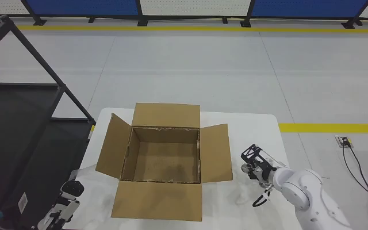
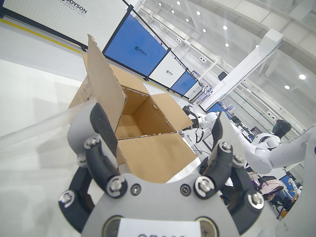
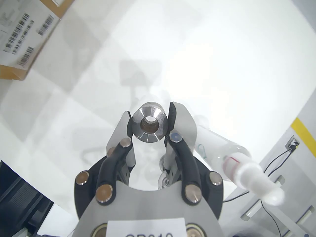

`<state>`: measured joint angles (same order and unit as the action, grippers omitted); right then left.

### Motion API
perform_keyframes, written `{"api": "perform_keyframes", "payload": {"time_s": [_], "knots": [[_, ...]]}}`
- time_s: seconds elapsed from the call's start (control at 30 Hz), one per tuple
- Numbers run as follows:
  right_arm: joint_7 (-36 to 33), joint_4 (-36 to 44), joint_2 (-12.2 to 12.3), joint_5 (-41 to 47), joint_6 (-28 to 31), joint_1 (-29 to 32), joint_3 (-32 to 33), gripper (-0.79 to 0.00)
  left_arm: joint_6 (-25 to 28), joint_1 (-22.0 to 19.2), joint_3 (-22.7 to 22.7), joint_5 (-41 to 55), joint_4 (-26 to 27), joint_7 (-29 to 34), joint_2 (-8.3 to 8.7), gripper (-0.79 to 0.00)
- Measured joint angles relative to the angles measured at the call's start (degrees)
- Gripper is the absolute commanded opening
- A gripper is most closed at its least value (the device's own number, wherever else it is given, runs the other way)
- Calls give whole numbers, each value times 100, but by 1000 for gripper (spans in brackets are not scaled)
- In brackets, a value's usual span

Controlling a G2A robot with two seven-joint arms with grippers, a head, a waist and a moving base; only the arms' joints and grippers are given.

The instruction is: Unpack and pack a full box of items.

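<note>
Right wrist view: fingers [image 3: 172, 117] clamp metal cylinder [image 3: 150, 124], long axis toward camera.

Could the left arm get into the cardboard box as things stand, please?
Probably yes: the left gripper is open and empty, and the cardboard box stands open just ahead, nothing between.

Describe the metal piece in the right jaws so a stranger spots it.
Find the open box on the white table. Beside it, the right arm clamps a metal cylinder in its jaws. Unlike the clear bottle, it is shiny with a central hole.
</note>
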<state>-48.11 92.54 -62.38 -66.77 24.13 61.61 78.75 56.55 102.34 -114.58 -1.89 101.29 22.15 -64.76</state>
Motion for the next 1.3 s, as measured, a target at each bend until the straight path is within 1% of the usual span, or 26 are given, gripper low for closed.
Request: {"api": "perform_keyframes", "payload": {"time_s": [0.1,0.17,0.27,0.4,0.47,0.53,0.6,0.7,0.83,0.87,0.93,0.97,1.03,1.07,1.13,1.17,1.23,1.3], "knots": [[-24,895,54,-168,-209,382,304,-785,0,0,0,0,0,0,0,0],[-229,1545,86,-341,-298,557,467,-785,0,0,0,0,0,0,0,0],[-506,2426,105,-484,-412,605,562,-785,0,0,0,0,0,0,0,0],[-750,3293,103,-652,-490,401,426,-785,0,0,0,0,0,0,0,0],[-747,3550,86,-603,-377,192,164,-785,0,0,0,0,0,0,0,0],[-766,3524,63,-489,-151,-88,-161,-785,0,0,0,0,0,0,0,0],[-910,3285,9,-381,44,-581,-658,-785,0,0,0,0,0,0,0,0],[-1113,2703,-142,-207,76,-1491,-1537,-785,0,0,0,0,0,0,0,0],[-1305,1619,-473,208,-51,-2779,-2758,-785,0,0,0,0,0,0,0,0],[-1326,1230,-603,395,-98,-3172,-3115,-785,0,0,0,0,0,0,0,0],[-1286,629,-817,724,-139,-3718,-3618,-785,0,0,0,0,0,0,0,0],[-1235,208,-969,977,-135,-4048,-3930,-785,0,0,0,0,0,0,0,0],[-1152,-440,-1215,1339,-89,-4498,-4379,-785,0,0,0,0,0,0,0,0],[-1060,-864,-1391,1477,-95,-4767,-4670,-785,0,0,0,0,0,0,0,0],[-851,-1481,-1669,1648,-102,-5087,-5074,-785,0,0,0,0,0,0,0,0],[-698,-1893,-1859,1757,-94,-5262,-5307,-785,0,0,0,0,0,0,0,0],[-500,-2487,-2146,1884,-85,-5468,-5611,-785,0,0,0,0,0,0,0,0],[-290,-3138,-2486,2001,-69,-5641,-5905,-785,0,0,0,0,0,0,0,0]]}}
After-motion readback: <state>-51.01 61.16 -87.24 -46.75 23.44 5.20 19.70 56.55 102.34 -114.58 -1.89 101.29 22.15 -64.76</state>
